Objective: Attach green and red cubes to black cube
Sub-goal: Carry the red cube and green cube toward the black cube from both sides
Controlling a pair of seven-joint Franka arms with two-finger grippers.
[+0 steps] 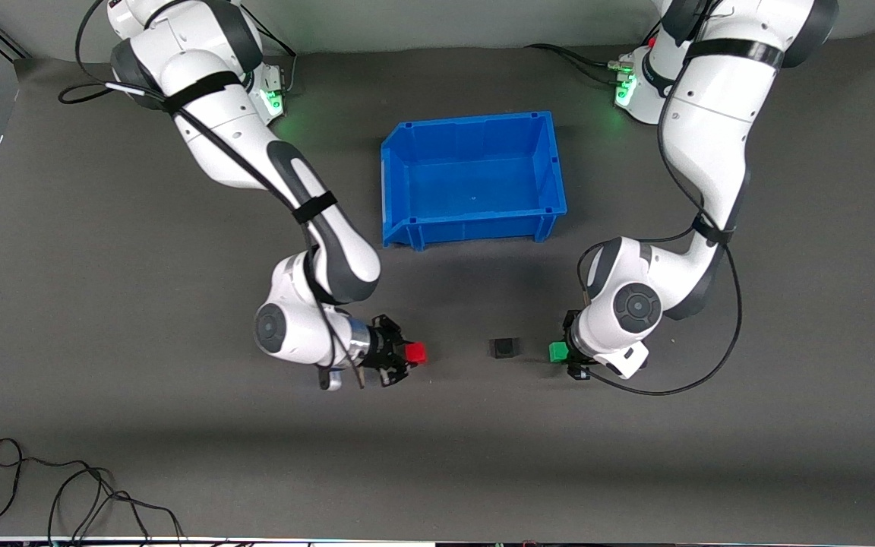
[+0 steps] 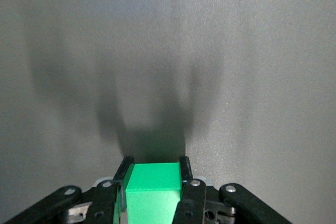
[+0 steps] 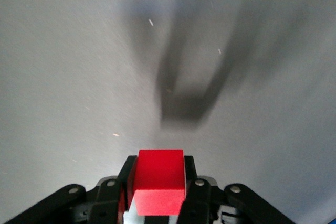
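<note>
Holding both cubes, I see the left gripper [image 1: 563, 352] pinching the green cube [image 1: 557, 351], the right gripper [image 1: 407, 353] pinching the red cube [image 1: 415, 352], and the black cube [image 1: 503, 348] between them on the tabletop [image 1: 103, 304].

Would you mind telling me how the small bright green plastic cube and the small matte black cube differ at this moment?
The small bright green plastic cube is clamped in the left gripper; the small matte black cube sits free on the table. Green is glossy and bright; black is dull. Both look the same size, side by side toward the front camera from the blue bin.
</note>
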